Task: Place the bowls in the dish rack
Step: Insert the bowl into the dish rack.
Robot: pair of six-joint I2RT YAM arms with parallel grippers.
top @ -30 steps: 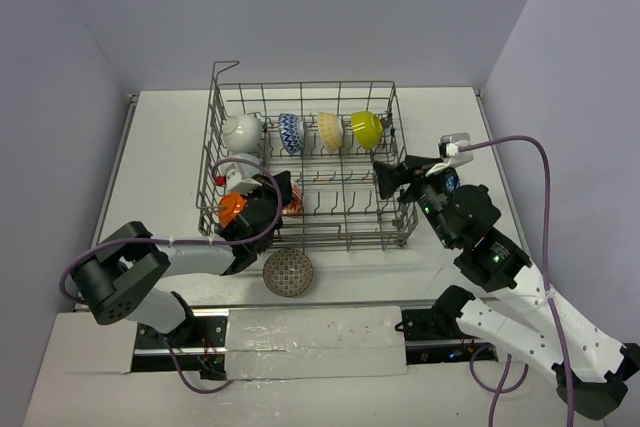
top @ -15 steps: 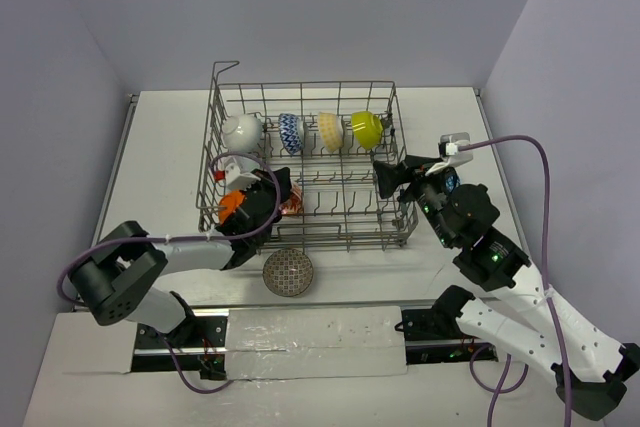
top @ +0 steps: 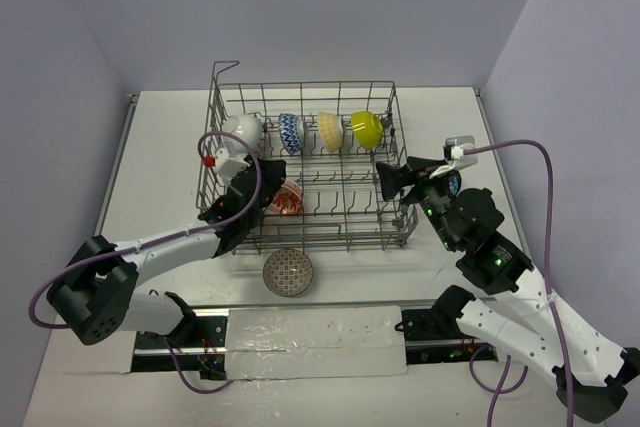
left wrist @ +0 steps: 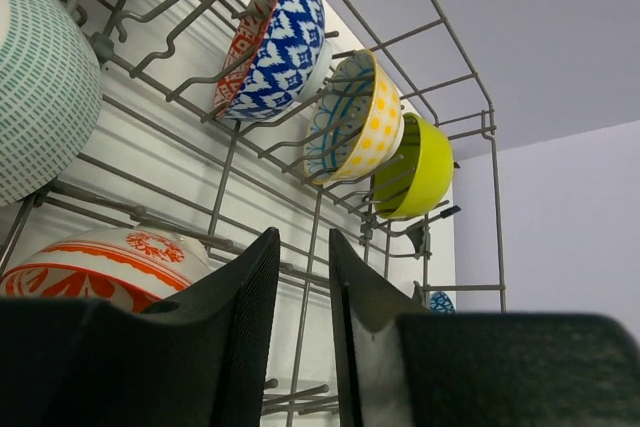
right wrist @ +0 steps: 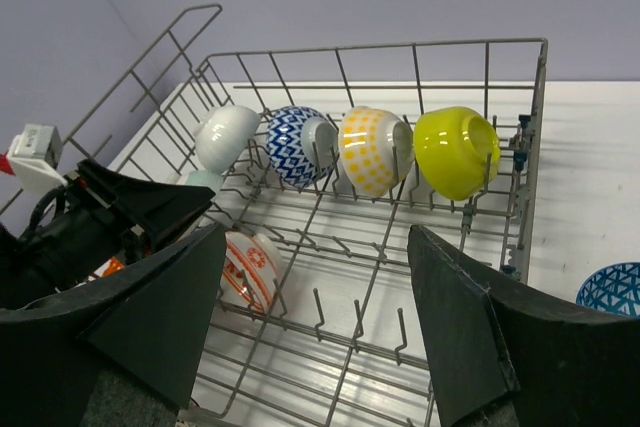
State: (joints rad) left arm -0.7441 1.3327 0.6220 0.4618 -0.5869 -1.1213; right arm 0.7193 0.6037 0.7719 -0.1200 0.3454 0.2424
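Observation:
The grey wire dish rack holds a white bowl, a blue-white bowl, a pale yellow bowl and a lime bowl in its back row. A red-white bowl stands on edge in the front row. My left gripper hangs just left of it, open by a narrow gap with only rack wire between the fingers. My right gripper is open wide and empty over the rack's right side. Only a sliver of the orange bowl shows under the left arm.
A grey patterned bowl sits on the table in front of the rack. A blue patterned bowl lies on the table outside the rack's right wall. A pale striped bowl leans in the rack beside my left wrist.
My left gripper's jaws have parted slightly, and the arm has shifted only a little. The orange bowl it was on is now mostly hidden. The right arm has barely moved.

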